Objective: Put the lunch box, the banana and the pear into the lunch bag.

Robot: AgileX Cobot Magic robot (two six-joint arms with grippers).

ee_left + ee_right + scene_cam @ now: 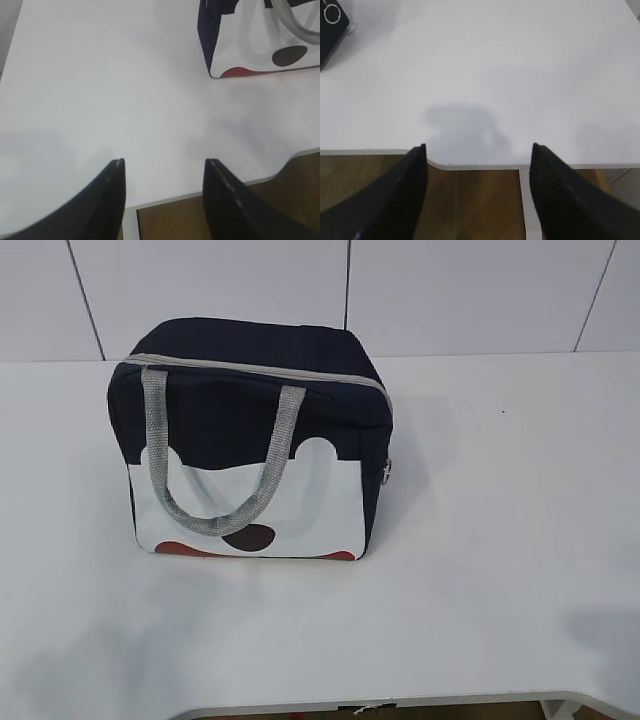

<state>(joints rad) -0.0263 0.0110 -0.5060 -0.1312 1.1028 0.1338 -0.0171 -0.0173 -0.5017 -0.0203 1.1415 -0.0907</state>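
While both claws hang over the near edge of the white table [480, 540], the lunch bag [250, 440] stands upright and zipped. Left gripper [164, 162]: jaws apart, grasping nothing, bag ahead and to its right. Right gripper [479, 147]: jaws wide, empty, bag corner with ring pull [332, 13] far ahead-left.

Left gripper [164, 161]: two matte black fingers, broad at the base and tapering to narrow blunt tips. The inner pads [216, 185] carry fine ribbed texture, with a pale sheen along the inner edges.

Right gripper [477, 146]: same build, two black wedge-shaped fingers [405, 190] with a finely cross-hatched surface. No cables, screws or markings are visible on either unit. Neither arm appears in the exterior view.
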